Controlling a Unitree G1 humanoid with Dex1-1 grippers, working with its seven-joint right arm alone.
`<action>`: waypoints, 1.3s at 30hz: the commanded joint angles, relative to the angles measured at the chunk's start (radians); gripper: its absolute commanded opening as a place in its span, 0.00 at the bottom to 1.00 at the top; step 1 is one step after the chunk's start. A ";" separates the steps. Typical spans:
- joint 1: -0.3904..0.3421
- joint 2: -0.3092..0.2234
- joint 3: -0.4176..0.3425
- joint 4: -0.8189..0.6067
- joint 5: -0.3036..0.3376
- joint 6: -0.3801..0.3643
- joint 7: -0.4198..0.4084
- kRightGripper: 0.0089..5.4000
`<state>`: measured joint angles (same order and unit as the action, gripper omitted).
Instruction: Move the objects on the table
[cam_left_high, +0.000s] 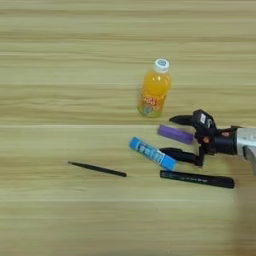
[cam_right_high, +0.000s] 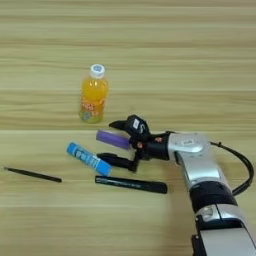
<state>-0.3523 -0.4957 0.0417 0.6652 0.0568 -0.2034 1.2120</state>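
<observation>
Small purple bar (cam_right_high: 113, 139) lies flat on the light wooden counter (cam_right_high: 150, 40), mid-frame, sitting between the two black fingers (cam_right_high: 119, 124) of the right gripper (cam_right_high: 116, 142); fingers spread open around it, upper one just beyond the bar, lower one on its near side, contact with the bar hard to make out. The bar's right end is visible close by the gripper body. Short blue tube with white label (cam_right_high: 89, 159) lies diagonally just left of the lower finger, its right end at that fingertip, touching or not unclear. Thick black marker pen (cam_right_high: 131, 184) lies flat just nearer the camera than the gripper, roughly parallel to the counter's grain, apart from the fingers. Small orange-juice bottle with white cap (cam_right_high: 93, 95) stands upright behind the bar, near the upper finger but apart from it; label text unreadable. Thin black stick (cam_left_high: 97, 169) lies well left of the group, its nature unclear. The silver forearm (cam_right_high: 192, 150) enters from bottom right, bends, and reaches leftward low over the counter; a black cable (cam_right_high: 240, 165) loops at its right side. In the left eye view the forearm is cut off at the right edge.
</observation>
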 joint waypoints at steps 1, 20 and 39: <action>-0.038 -0.048 -0.004 -0.081 0.010 -0.004 -0.010 1.00; 0.022 -0.069 -0.001 -0.211 0.043 0.052 0.058 1.00; 0.001 -0.078 0.014 -0.164 0.025 0.102 0.028 0.82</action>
<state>-0.2848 -0.5351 0.0715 0.5265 0.0766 -0.0970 1.2742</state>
